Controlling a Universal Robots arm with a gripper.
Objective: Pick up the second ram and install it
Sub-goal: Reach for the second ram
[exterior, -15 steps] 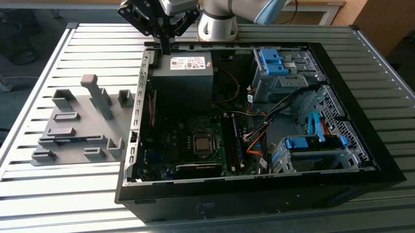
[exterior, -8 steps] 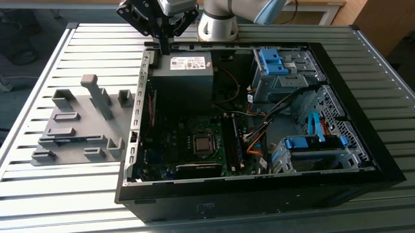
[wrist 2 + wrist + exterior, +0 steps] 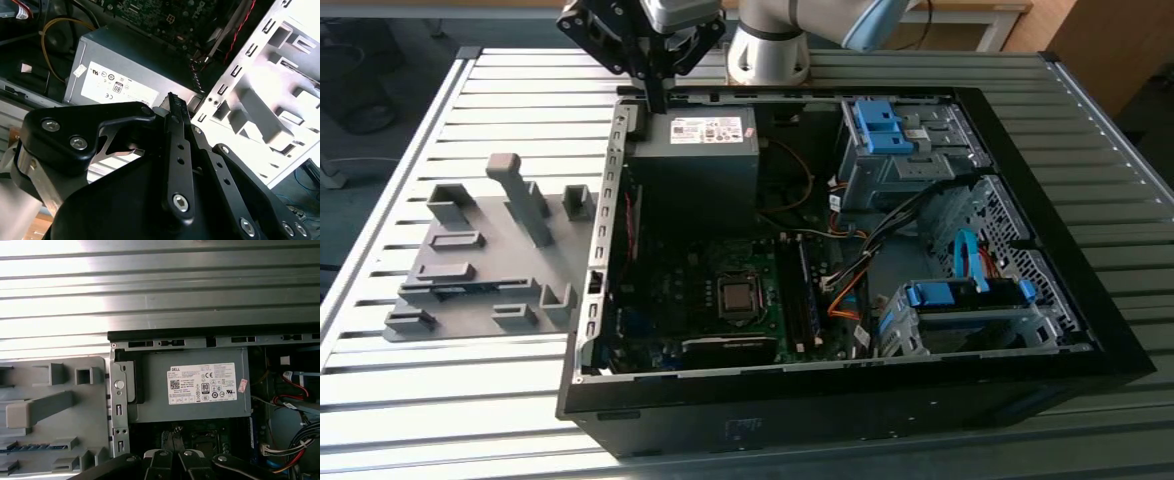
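In the exterior view the gripper [image 3: 654, 100] hangs over the far corner of the open computer case [image 3: 854, 410], on the exterior view's left and just above the power supply [image 3: 694, 150]. Its jaws are drawn together into 1 thin black blade, and I can make out nothing between them. The fixture tray [image 3: 494, 265] lies on the slatted metal bench [image 3: 480, 420] beside the case, toward the bench's edge on the exterior view's left. A dark strip in 1 of its low slots looks to me like the second ram [image 3: 438, 291], well apart from the gripper.

In the second wrist view the gripper [image 3: 173, 100] is matte black linkage bars studded with bright screws, with the tips meeting. Beyond them sit the power supply [image 3: 125, 75], a grey sheet-metal box with a white label, and the pale moulded tray [image 3: 280, 75].

In the first wrist view the gripper [image 3: 172, 456] shows over the case's edge. The second ram [image 3: 30, 446] reads as a thin, bluish-dark stick standing on edge in its slot, near a tall upright block [image 3: 40, 410] of smooth grey plastic.

My judgement is that a good pick means spreading the jaws before descending and lining them up square to the stick's 2 flat faces. I would take it near its middle and lift it straight out of the slot, keeping clear of that tall block.
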